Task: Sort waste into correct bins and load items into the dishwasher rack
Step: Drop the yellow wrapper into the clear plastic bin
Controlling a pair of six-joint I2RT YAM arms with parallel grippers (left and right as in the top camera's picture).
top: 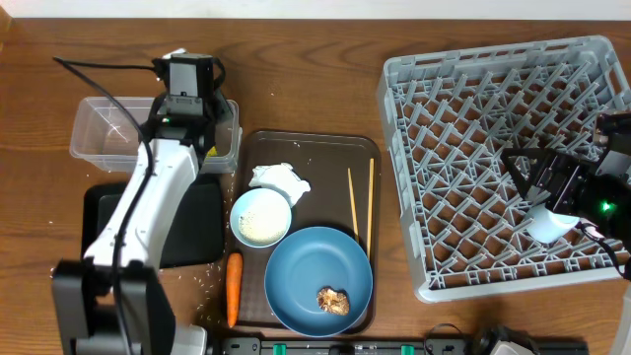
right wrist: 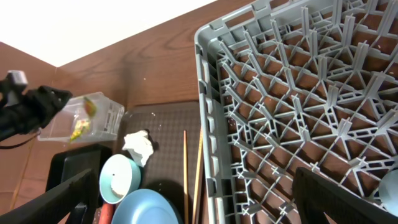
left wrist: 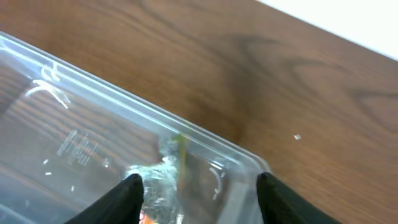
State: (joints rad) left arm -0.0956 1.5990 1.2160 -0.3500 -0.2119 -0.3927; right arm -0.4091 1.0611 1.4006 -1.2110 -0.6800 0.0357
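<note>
My left gripper [top: 187, 104] is open and empty above the right end of the clear plastic box [top: 104, 128]. In the left wrist view its fingers [left wrist: 202, 199] straddle the yellow-green wrapper [left wrist: 165, 180] lying inside the box [left wrist: 81, 124]. My right gripper [top: 527, 176] is open over the grey dishwasher rack [top: 493, 108], next to a light-blue cup [top: 547, 225] in the rack. The blue bowl [top: 317, 281] holds a brown lump [top: 333, 301]. The white bowl [top: 260, 217] holds rice. Tissue [top: 279, 179], chopsticks [top: 360, 202] and carrot [top: 234, 289] lie nearby. The pink cup is out of view.
The bowls, tissue and chopsticks sit on a brown serving tray [top: 315, 148]. The black tray [top: 197, 222] lies under my left arm, below the clear box. A few rice grains lie scattered on the table by the carrot. The rack fills the right side.
</note>
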